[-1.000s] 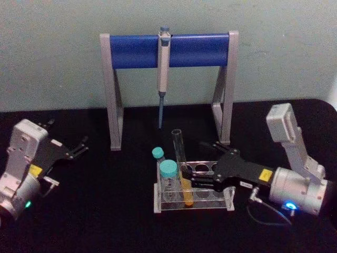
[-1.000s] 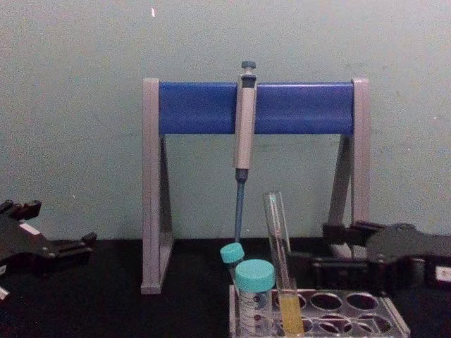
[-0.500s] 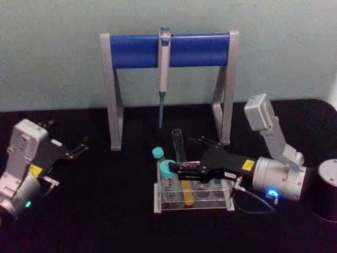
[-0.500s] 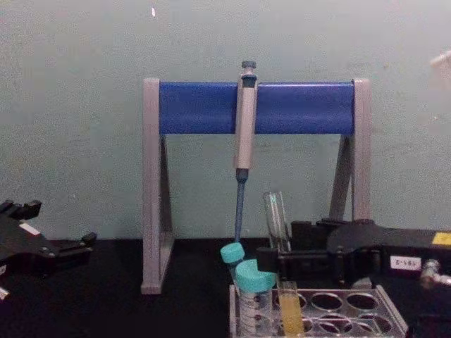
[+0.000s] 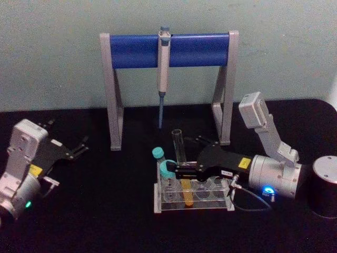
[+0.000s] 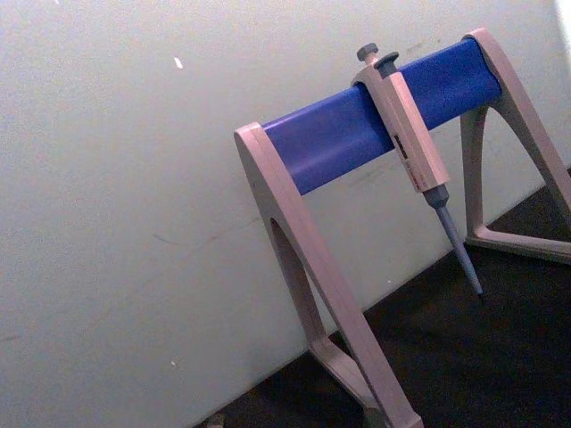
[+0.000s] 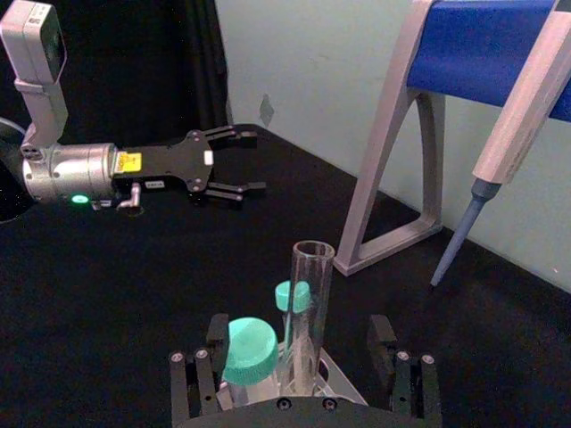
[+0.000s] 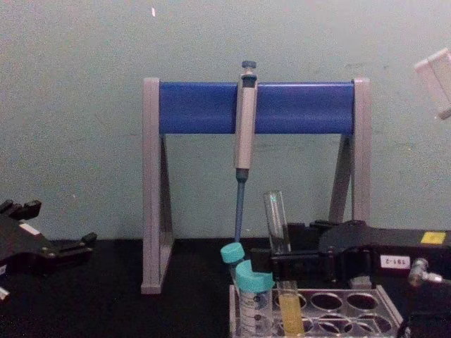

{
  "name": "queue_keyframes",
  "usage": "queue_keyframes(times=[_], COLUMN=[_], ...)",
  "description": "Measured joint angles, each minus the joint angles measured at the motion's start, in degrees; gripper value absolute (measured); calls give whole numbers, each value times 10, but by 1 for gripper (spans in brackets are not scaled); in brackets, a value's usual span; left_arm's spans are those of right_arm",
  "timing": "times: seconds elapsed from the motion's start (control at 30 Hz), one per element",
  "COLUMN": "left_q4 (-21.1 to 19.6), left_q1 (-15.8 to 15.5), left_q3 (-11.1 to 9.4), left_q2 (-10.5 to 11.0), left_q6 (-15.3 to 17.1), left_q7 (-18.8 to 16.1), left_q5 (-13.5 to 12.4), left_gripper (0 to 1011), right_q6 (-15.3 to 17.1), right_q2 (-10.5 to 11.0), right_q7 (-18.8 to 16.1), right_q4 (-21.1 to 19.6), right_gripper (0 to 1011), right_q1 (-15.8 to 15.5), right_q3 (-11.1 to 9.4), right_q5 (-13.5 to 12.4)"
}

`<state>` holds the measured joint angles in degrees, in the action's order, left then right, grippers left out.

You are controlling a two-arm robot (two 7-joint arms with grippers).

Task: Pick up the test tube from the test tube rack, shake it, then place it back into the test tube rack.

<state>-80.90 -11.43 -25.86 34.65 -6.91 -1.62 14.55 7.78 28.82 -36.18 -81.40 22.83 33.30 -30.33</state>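
The test tube [image 5: 178, 143] is a clear open glass tube with yellow-orange liquid at its bottom. It stands leaning slightly in the translucent test tube rack [image 5: 210, 204] at the table's centre. My right gripper [image 5: 183, 156] reaches in from the right. It is open, with one finger on each side of the test tube [image 7: 310, 299], just above the rack [image 8: 352, 307]. I cannot tell whether the pads touch the glass. My left gripper [image 5: 81, 146] rests open on the table at the far left, well apart from the rack.
Two teal-capped vials [image 5: 167, 169] stand in the rack's left end, close to the tube. Behind the rack is a grey-and-blue pipette stand [image 5: 137, 51] with a pipette [image 5: 163, 74] hanging from it. The dark cylinder [image 5: 325, 187] at the right edge is part of my right arm.
My right gripper has moved left along the rack, and its open fingers now straddle the tube. The tube remains in the rack. The left arm has not moved.
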Motion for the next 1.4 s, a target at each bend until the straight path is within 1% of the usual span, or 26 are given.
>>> queue_keyframes(times=[0.37, 0.43, 0.5, 0.57, 0.6, 0.67, 0.77, 0.83, 0.9, 0.93, 1.0, 1.07, 1.23, 1.4], left_q4=[0, 0, 0, 0, 0, 0, 0, 0, 0, 0, 0, 0, 0, 0], left_q1=[0, 0, 0, 0, 0, 0, 0, 0, 0, 0, 0, 0, 0, 0], left_q3=[0, 0, 0, 0, 0, 0, 0, 0, 0, 0, 0, 0, 0, 0], left_q2=[0, 0, 0, 0, 0, 0, 0, 0, 0, 0, 0, 0, 0, 0], left_q6=[0, 0, 0, 0, 0, 0, 0, 0, 0, 0, 0, 0, 0, 0], left_q7=[0, 0, 0, 0, 0, 0, 0, 0, 0, 0, 0, 0, 0, 0], left_q5=[0, 0, 0, 0, 0, 0, 0, 0, 0, 0, 0, 0, 0, 0], left_gripper=[1001, 1001, 1001, 1001, 1001, 1001, 1001, 1001, 1001, 1001, 1001, 1001, 1001, 1001], right_q6=[0, 0, 0, -1, -1, -1, -1, -1, -1, -1, -1, -1, -1, -1], right_q2=[0, 0, 0, 1, 0, 0, 1, 0, 0, 0, 0, 0, 1, 0], right_q7=[0, 0, 0, 0, 0, 0, 0, 0, 0, 0, 0, 0, 0, 0], right_q4=[0, 0, 0, 0, 0, 0, 0, 0, 0, 0, 0, 0, 0, -1], right_gripper=[995, 942, 914, 860, 816, 785, 662, 623, 544, 533, 443, 397, 233, 229], right_q1=[0, 0, 0, 0, 0, 0, -1, -1, -1, -1, -1, -1, -1, -1], right_q3=[0, 0, 0, 0, 0, 0, -1, -1, -1, -1, -1, -1, -1, -1], right_q5=[0, 0, 0, 0, 0, 0, 0, 0, 0, 0, 0, 0, 0, 0])
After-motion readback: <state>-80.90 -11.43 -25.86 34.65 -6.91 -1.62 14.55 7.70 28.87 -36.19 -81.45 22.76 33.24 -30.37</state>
